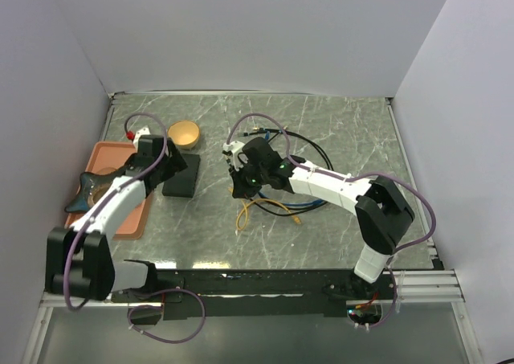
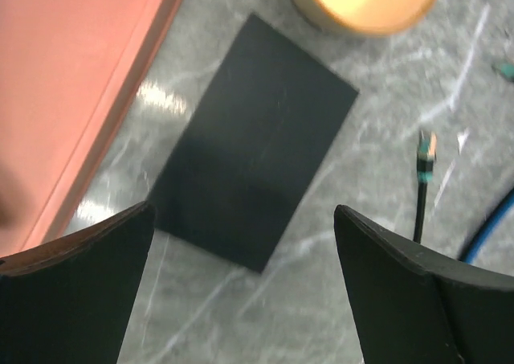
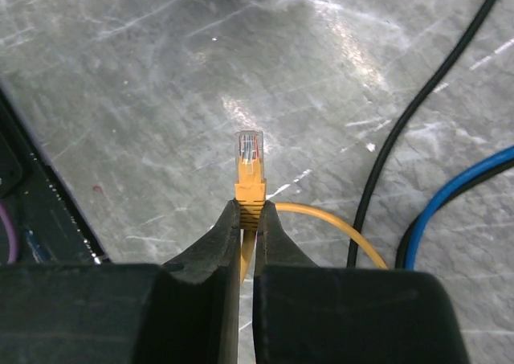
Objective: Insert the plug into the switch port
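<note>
- Top view: the left gripper [image 1: 163, 165] hangs right over the far left corner of the switch [image 1: 182, 179]. That's the flat black box lying on the table [image 1: 337, 131], just beside the orange tray [image 1: 100, 151].
- The arm hides the left gripper's fingers from up here. The right gripper [image 1: 239, 189] is off to the switch's right with a strip of bare marble between them, above a tangle of cables. The plug is too small to pick out from this height.
- Left wrist view: fingers [image 2: 96, 267] are spread wide with nothing pinched. The switch [image 2: 253, 139] lies on the table ahead of the tips and between them.
- Its top is plain matte black and a bit blurry, and I can't make out the socket edge.
- The tray [image 2: 72, 75] runs along outside the left finger and is cut off by the frame. The bowl [image 2: 365, 2] sits past the switch, clipped at the top.
- Outside the right finger there's a black cable [image 2: 421, 211] with a teal-and-orange end.
- Right wrist view: the jaws are pressed together on the orange boot of the plug [image 3: 250, 159], and its clear tip pokes out ahead of the fingertips.
- The yellow cable [image 3: 337, 219] curls away to the right, near a blue cable [image 3: 458, 187]. It's open marble ahead of the plug.
</note>
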Robot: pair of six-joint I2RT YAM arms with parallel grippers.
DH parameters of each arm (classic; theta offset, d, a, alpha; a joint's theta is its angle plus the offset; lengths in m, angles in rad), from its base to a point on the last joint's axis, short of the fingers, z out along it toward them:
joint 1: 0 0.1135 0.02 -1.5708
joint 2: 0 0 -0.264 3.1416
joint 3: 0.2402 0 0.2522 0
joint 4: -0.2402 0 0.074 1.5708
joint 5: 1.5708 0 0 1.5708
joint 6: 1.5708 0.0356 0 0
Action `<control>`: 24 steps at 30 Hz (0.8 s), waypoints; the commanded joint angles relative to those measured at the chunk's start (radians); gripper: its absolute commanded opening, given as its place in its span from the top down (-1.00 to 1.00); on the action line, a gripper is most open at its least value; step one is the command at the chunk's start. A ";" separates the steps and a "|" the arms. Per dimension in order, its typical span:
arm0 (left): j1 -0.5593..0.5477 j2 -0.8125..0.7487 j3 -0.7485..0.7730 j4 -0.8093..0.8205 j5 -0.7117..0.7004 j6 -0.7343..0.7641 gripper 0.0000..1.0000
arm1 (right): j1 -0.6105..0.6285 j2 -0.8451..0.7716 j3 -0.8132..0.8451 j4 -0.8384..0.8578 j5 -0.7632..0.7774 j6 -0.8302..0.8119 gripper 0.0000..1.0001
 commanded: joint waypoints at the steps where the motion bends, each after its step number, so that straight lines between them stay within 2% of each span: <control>1: 0.039 0.122 0.088 0.110 0.018 0.032 -0.98 | -0.012 0.016 0.061 0.001 -0.040 -0.023 1.00; 11: 0.057 0.362 0.172 0.165 0.045 0.027 -0.86 | -0.018 0.007 0.055 -0.013 -0.052 -0.018 1.00; 19: 0.053 0.425 0.156 0.193 0.131 0.030 -0.86 | -0.020 0.011 0.055 -0.027 -0.077 -0.027 1.00; 24: 0.034 0.413 0.128 0.210 0.172 0.047 -0.85 | -0.018 0.019 0.052 -0.028 -0.092 -0.031 1.00</control>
